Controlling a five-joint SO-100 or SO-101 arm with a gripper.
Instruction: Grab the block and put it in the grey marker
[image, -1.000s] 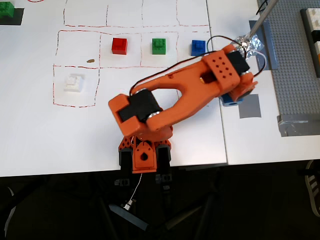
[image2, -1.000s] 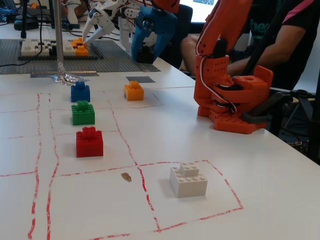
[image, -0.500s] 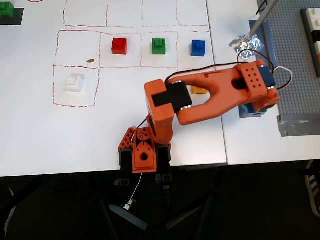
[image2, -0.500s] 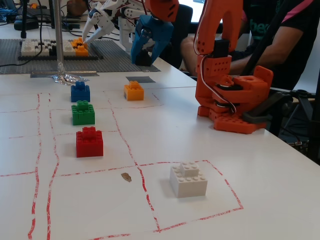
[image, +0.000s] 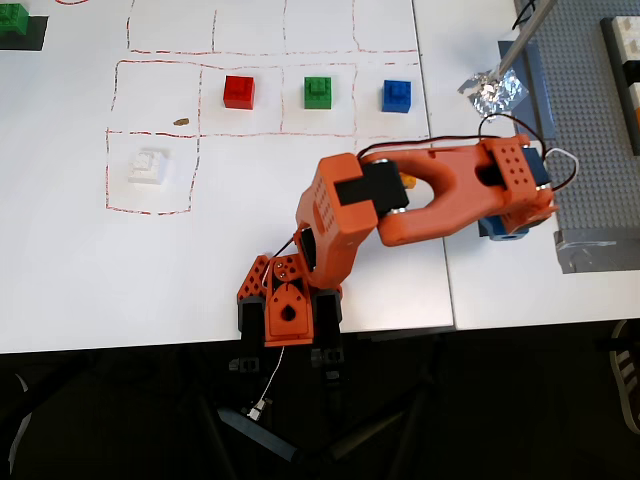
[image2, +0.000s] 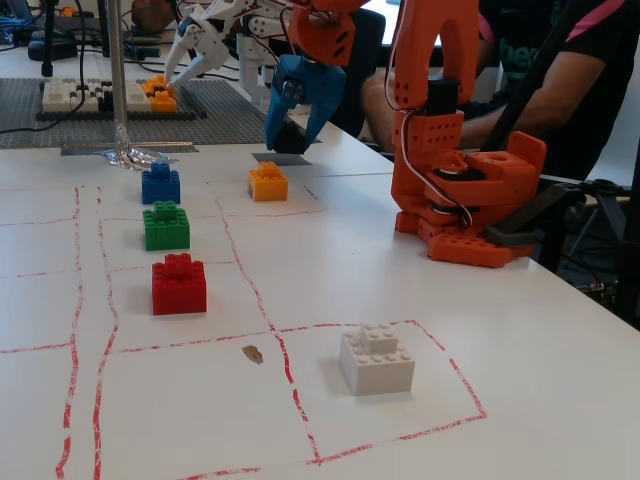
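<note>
In the fixed view my blue gripper reaches down at the far side of the table, its jaws closed around the small black block. The block sits at or just above the flat dark-grey marker; I cannot tell whether it touches. An orange brick stands just in front of the marker. In the overhead view the gripper is at the right table edge beside the baseplate. The arm hides the block and the marker there.
Red, green and blue bricks stand in a row, with a white brick in a red-outlined box. Crumpled foil and the grey studded baseplate lie near the gripper. A person sits behind the arm's base.
</note>
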